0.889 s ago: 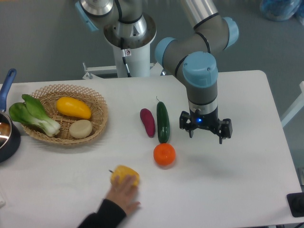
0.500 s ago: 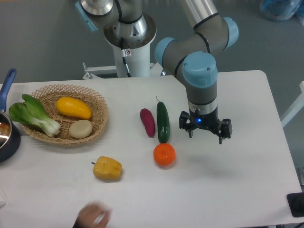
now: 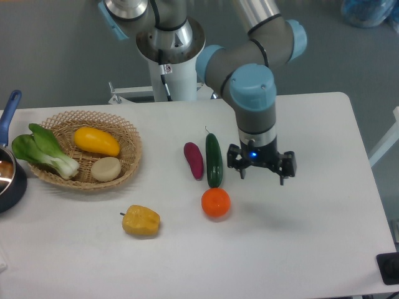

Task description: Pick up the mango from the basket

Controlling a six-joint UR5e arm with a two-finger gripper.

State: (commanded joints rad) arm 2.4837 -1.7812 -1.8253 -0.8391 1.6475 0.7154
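**Mango in the basket, claw empty over the worktop**

At the far left edge sits one dark pan [image 3: 7, 180] with a blue handle, partly cut off by the frame. Just beside it, one round, shallow, light tan wicker basket [image 3: 128, 163] rests on the white worktop [image 3: 312, 249] and holds three items: one leafy green bok choy [image 3: 43, 154] lying over its left rim, one smooth, elongated yellow-orange mango [image 3: 96, 141] towards the back, and one pale, round, cream-coloured piece [image 3: 106, 169] at the front, touching or nearly touching the mango.

Below the basket, apart from it, lies one lumpy yellow pepper [image 3: 141, 220] with a short stem. Further right are one purple sweet potato [image 3: 193, 160] and one dark green cucumber [image 3: 214, 159], side by side and nearly parallel. One round orange [image 3: 216, 202] sits just below the cucumber's near end.

Right of the cucumber, one black two-finger claw [image 3: 260, 176] hangs from the grey and blue arm, fingers spread wide apart, gripping nothing, well apart from the basket.
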